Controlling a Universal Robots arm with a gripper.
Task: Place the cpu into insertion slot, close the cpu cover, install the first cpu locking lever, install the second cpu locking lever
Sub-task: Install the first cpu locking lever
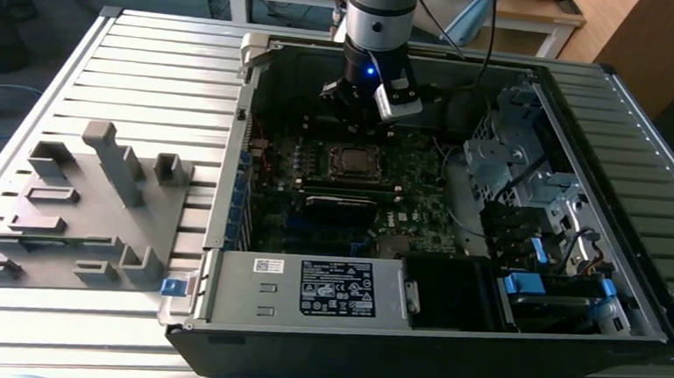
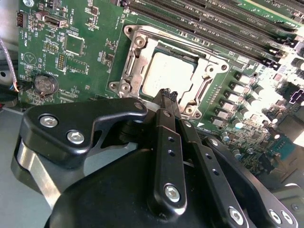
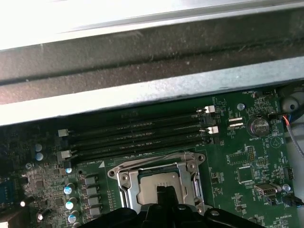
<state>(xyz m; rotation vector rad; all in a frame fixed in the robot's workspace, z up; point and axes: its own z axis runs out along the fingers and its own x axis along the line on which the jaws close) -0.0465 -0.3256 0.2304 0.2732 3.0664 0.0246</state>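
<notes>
Case: the open computer case (image 1: pixel 612 285) lay on the slatted table (image 1: pixel 145 63), motherboard up.
Arm: it hung over the board's far half — gripper (image 2: pixel 167 97) directly above the insertion slot (image 2: pixel 137 47).
Gripper: fingers pressed together, gripping nothing I could see.
Cpu: the cpu (image 2: pixel 168 73) sat in the slot, just beyond the fingertips — cpu cover (image 2: pixel 202 90) framing it.
</notes>
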